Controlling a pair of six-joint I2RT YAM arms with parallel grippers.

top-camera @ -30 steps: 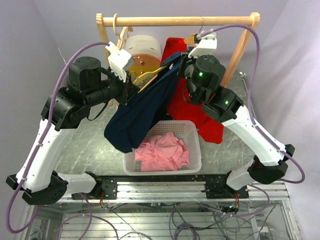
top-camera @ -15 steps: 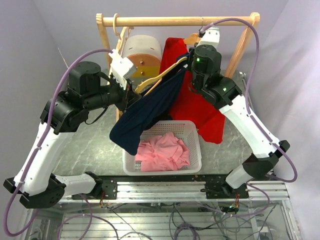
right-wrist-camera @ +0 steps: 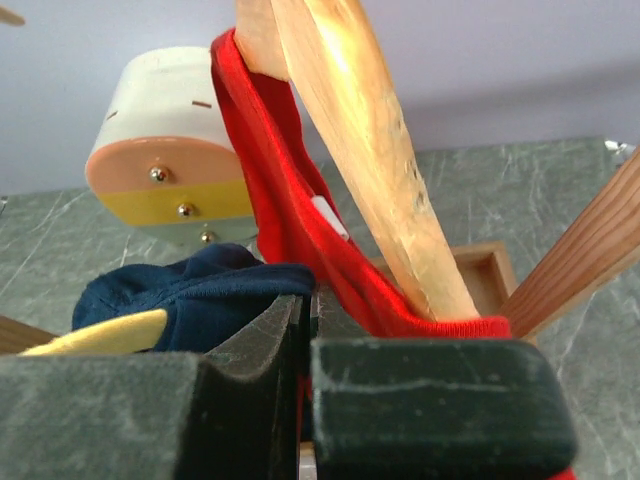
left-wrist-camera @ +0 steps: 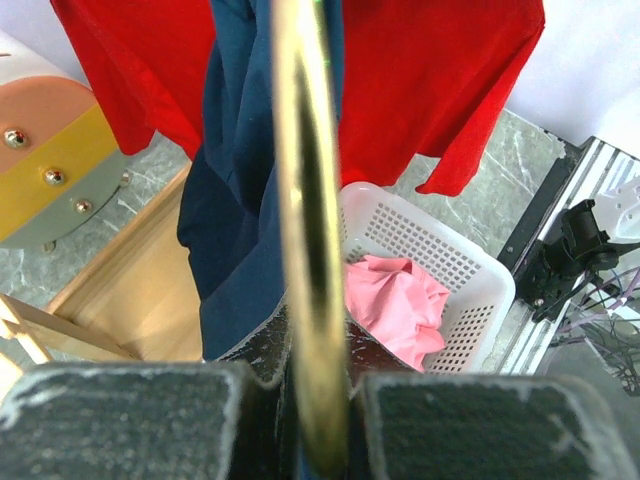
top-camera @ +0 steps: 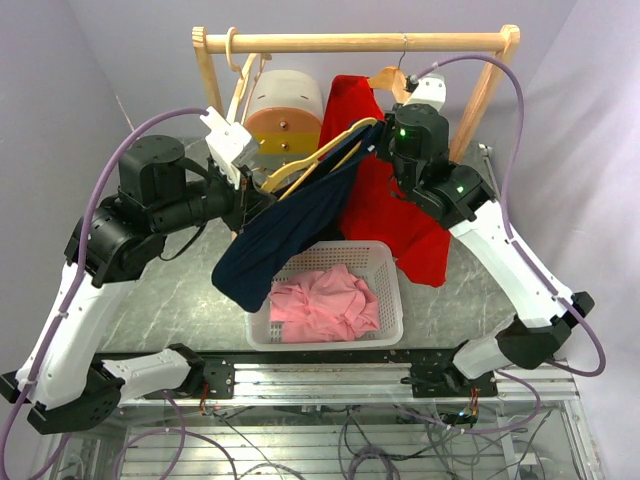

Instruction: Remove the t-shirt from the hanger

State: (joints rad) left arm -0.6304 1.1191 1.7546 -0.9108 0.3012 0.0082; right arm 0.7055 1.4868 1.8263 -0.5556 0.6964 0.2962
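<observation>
Top external view: I see the navy blue t-shirt (top-camera: 290,225) draped on a yellow hanger (top-camera: 318,160), held in midair above a white plastic basket (top-camera: 393,295). My left hand (top-camera: 250,190) pinches the hanger; my right hand (top-camera: 378,138) pinches the shirt's navy cloth.

Grey marbled table (top-camera: 170,290), white slotted basket (top-camera: 393,292) near its front edge, wooden rack (top-camera: 350,42) standing behind

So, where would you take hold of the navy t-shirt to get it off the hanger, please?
Grip the navy t-shirt by the shoulder fabric wrapping the hanger at its raised right tip, coming from beyond that tip. The left gripper clamps the hanger's lower end and the cloth sags there, so only that shoulder seems hooked.
</observation>
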